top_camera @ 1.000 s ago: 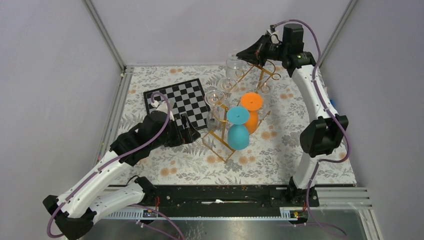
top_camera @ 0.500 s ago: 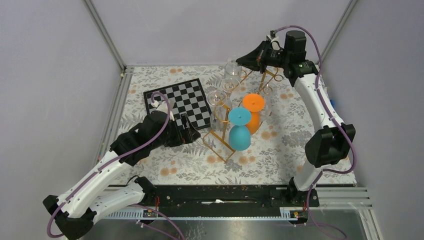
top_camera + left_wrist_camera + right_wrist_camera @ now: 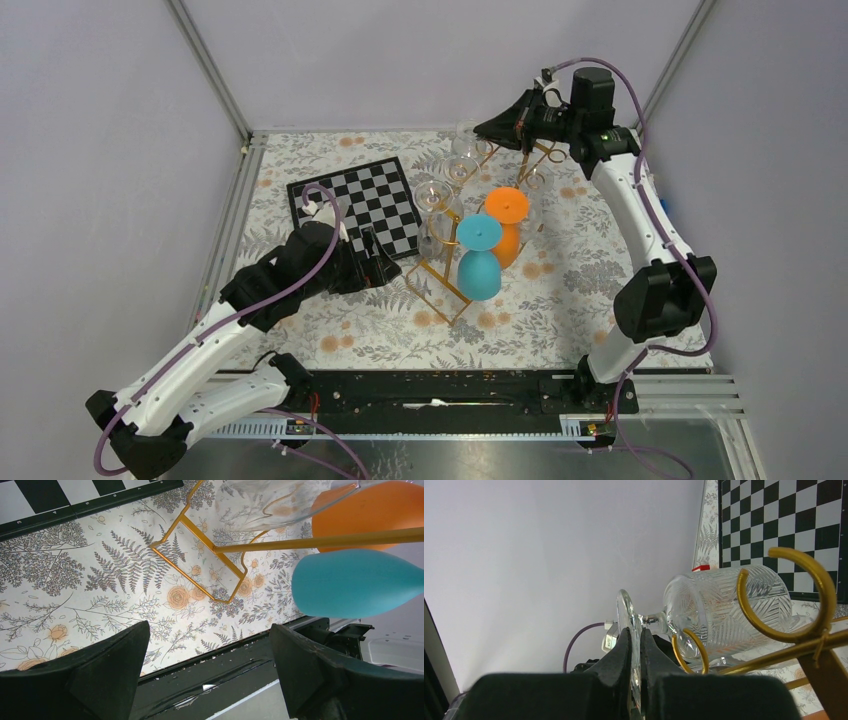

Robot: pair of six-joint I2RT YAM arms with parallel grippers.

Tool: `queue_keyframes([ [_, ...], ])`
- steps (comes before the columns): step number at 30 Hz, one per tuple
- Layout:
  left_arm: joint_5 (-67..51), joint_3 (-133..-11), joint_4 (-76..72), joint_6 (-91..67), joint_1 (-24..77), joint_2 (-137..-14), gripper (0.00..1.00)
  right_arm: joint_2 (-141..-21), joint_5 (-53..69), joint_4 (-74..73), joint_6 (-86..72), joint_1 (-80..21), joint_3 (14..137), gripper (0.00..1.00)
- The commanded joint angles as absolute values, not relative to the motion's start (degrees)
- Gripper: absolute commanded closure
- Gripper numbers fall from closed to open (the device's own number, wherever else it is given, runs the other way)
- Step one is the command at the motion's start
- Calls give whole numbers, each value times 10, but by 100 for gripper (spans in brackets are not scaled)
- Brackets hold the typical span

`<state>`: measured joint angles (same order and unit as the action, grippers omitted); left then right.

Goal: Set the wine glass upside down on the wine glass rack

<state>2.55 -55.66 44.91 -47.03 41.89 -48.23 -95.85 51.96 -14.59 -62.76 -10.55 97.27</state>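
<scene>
A clear cut-pattern wine glass (image 3: 724, 610) hangs bowl-down by its foot in my right gripper (image 3: 635, 645), which is shut on the thin round base. It hovers at the far end of the gold wire rack (image 3: 470, 215), its stem beside the rack's curled loop ends (image 3: 804, 600); from above the glass (image 3: 463, 142) shows left of the right gripper (image 3: 497, 127). My left gripper (image 3: 210, 650) stands wide open and holds nothing, high over the cloth near the rack's front foot (image 3: 200, 565), also seen in the top view as the left gripper (image 3: 378, 262).
On the rack hang a teal glass (image 3: 478, 262), an orange glass (image 3: 505, 228) and clear glasses (image 3: 436, 195), all upside down. A black-and-white chessboard (image 3: 362, 200) lies to the rack's left. The black front rail (image 3: 220, 670) runs along the front edge of the cloth.
The right arm has carried the clear glass a little toward the front edge of the table. The left arm has stayed still.
</scene>
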Motion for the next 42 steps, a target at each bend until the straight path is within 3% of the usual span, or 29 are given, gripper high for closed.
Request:
queue_keyframes([
  [1, 17, -569, 420, -473, 416, -482, 2, -912, 544, -124, -613, -110, 978, 100],
  [13, 3, -580, 401, -487, 416, -482, 2, -896, 526, -137, -583, -106, 945, 100],
  [21, -24, -586, 362, -505, 416, -486, 2, -883, 527, -26, -655, -82, 881, 100],
  [42, -31, -577, 360, -511, 416, -483, 2, -905, 508, 10, -687, -76, 887, 100],
])
